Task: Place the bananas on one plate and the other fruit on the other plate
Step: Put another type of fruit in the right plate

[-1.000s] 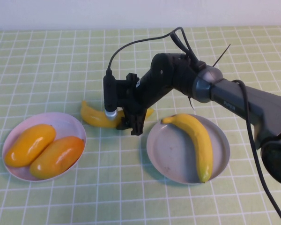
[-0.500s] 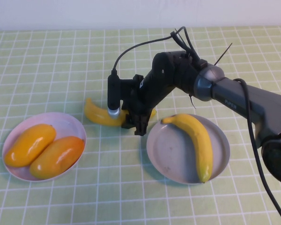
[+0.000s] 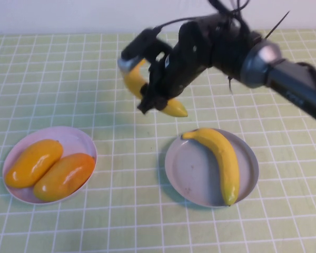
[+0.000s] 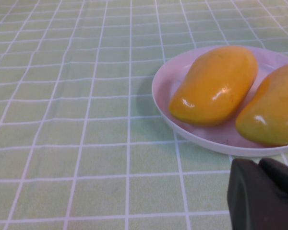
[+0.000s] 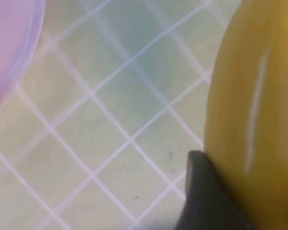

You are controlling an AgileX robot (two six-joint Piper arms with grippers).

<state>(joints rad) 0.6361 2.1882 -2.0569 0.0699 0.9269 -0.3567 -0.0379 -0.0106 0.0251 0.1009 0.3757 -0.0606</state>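
Presently we find the right gripper (image 3: 154, 90) raised above the table (image 3: 147, 221), clamped on a banana (image 3: 138, 87). Below it, the grey-blue plate (image 3: 189, 174) carries the second banana (image 3: 224, 158). The left gripper (image 4: 264, 196), closed, sits beside the pink plate (image 3: 76, 138) with both mangoes (image 3: 50, 168).

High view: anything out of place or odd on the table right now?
Nothing stands out. Two mangoes sit on the pink plate, one banana lies on the grey plate, and the right tool holds the second banana above the table. The left tool is parked.
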